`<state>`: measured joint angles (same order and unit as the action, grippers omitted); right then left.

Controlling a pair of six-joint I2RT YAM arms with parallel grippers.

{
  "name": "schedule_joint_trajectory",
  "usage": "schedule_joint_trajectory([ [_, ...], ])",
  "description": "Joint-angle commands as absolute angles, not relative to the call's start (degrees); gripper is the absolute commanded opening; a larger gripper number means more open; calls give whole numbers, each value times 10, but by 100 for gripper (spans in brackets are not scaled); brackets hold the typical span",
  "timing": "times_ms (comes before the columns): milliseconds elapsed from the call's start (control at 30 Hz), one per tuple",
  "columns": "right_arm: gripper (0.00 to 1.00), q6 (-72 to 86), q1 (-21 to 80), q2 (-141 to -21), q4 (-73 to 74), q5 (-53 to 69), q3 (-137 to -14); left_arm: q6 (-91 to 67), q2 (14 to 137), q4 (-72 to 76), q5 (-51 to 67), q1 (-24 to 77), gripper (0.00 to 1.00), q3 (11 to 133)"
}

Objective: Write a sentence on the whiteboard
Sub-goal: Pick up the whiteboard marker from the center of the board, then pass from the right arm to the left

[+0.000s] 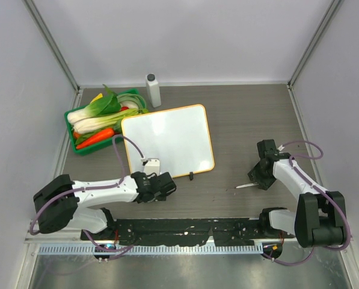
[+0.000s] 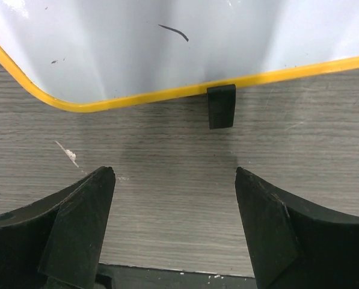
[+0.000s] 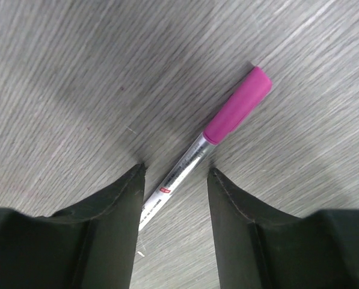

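The whiteboard [image 1: 167, 141] lies near the middle of the desk [image 1: 245, 114], slightly askew, with its left corner just beside a green tray [image 1: 68, 120] of vegetables. The left gripper [image 2: 174, 171] hovers at the board's near edge, jaws wide with nothing between them and a black foot [image 2: 221, 106] just ahead. Well to the right, the right gripper [image 3: 176, 168] sits low over a pink-capped marker [image 3: 191, 158] lying on the desk. Its jaws are narrowed on either side of the barrel, with a gap showing on one side.

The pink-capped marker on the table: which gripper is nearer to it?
Right. The right gripper has its jaws either side of the marker; the left gripper is far off, open at the near edge of the whiteboard.
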<state>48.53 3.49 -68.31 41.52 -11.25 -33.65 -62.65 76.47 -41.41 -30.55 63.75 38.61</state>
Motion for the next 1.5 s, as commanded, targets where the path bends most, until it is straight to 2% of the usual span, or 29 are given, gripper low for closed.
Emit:
schedule_joint_trajectory([
  [0, 47, 481, 25, -699, 376, -116, -315, -605, 730, -442, -308, 641, 85, 407],
  [67, 36, 483, 24, -708, 365, -107, -309, -603, 713, -453, -313, 641, 85, 417],
  [167, 15, 483, 24, -721, 352, -96, -304, -598, 687, -465, -319, 641, 85, 425],
  [300, 1, 472, 24, -727, 347, -82, -310, -589, 648, -482, -321, 641, 86, 435],
  [600, 1, 455, 24, -703, 353, -56, -361, -556, 561, -527, -330, 641, 86, 476],
  [967, 1, 427, 24, -695, 318, 9, -467, -467, 505, -510, -346, 640, 87, 557],
  [1000, 1, 426, 24, -694, 315, 25, -478, -448, 502, -495, -329, 640, 87, 562],
  [1067, 1, 424, 25, -689, 309, 44, -496, -415, 496, -455, -295, 640, 99, 568],
  [1100, 1, 425, 25, -683, 306, 49, -500, -403, 495, -435, -275, 639, 100, 570],
  [1300, 1, 423, 25, -623, 267, 109, -526, -371, 545, -366, -205, 637, 100, 618],
  [1467, 1, 420, 26, -555, 211, 188, -515, -351, 655, -366, -110, 602, 100, 713],
])
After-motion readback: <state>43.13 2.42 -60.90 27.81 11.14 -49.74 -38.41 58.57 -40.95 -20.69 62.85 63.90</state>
